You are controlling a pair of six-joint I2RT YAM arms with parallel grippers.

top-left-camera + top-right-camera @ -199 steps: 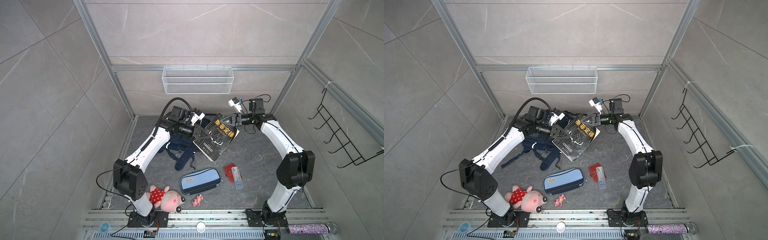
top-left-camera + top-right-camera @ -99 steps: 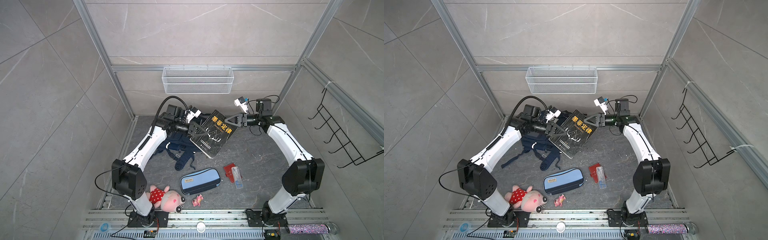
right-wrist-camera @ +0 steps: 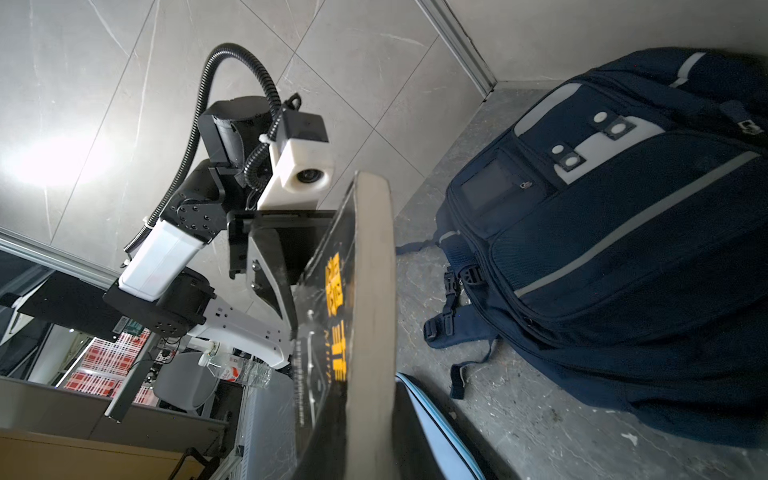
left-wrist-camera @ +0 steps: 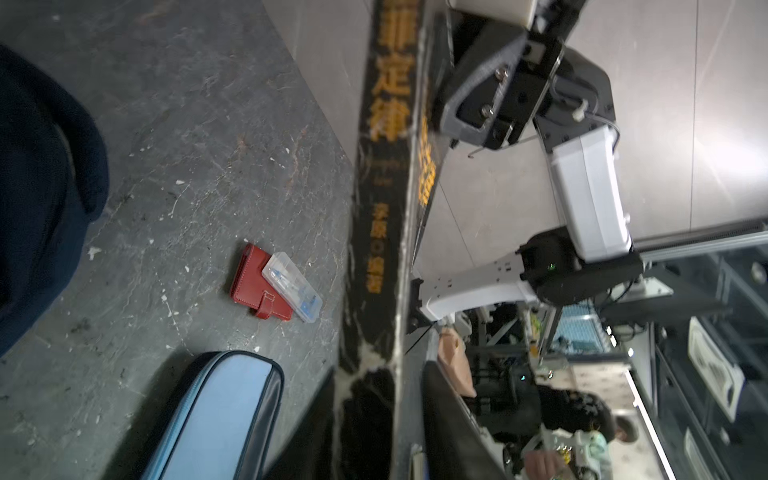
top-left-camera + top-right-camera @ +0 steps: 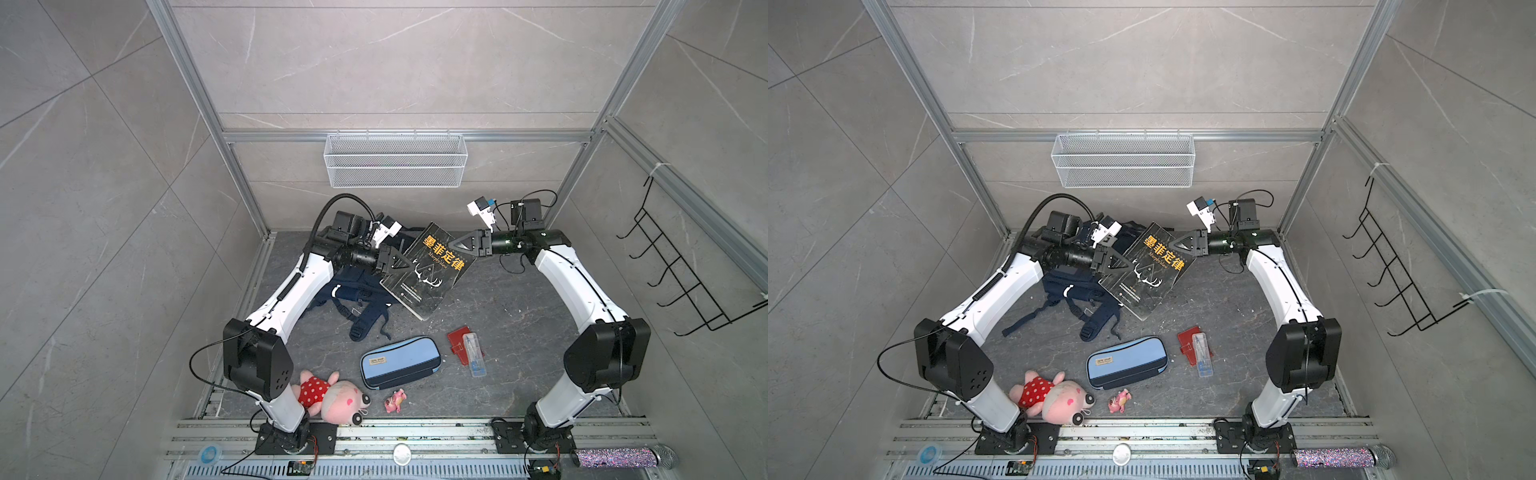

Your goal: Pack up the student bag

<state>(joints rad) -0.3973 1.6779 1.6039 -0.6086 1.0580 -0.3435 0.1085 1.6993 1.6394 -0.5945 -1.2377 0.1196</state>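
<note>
Fabric, navy and matte, makes up the student bag [image 3: 623, 249]: a rounded backpack with grey reflective stripes, a pale front patch with snap studs, mesh panels and buckled webbing straps. It sits at the back left of the worktop [image 5: 498, 316], close against the rear wall. In both top views the left arm and the book [image 5: 428, 274] cover most of it, leaving the padded straps in sight. The worktop is dark, stone-like and pale-veined. The book is thick, with a glossy black cover, orange characters, a white antler drawing and cream page edges; it hangs tilted above the bag's edge.

The right end effector [image 5: 455, 246] is narrow, clamped on the book's rear corner. The left end effector [image 5: 405, 266] straddles the opposite edge, one of its flat triangular fingers [image 3: 268, 282] lying at the cover; whether it presses or stands slack I cannot tell.

Nearer the front lie a soft oblong pencil case [image 5: 400, 361] in light blue and navy and a red wallet [image 5: 456, 343] with a clear plastic box [image 5: 473, 355] partly on it. A plush pig [image 5: 332, 397] lies beside the left arm's base. The left wrist view is blurred, with the book seen edge-on.
</note>
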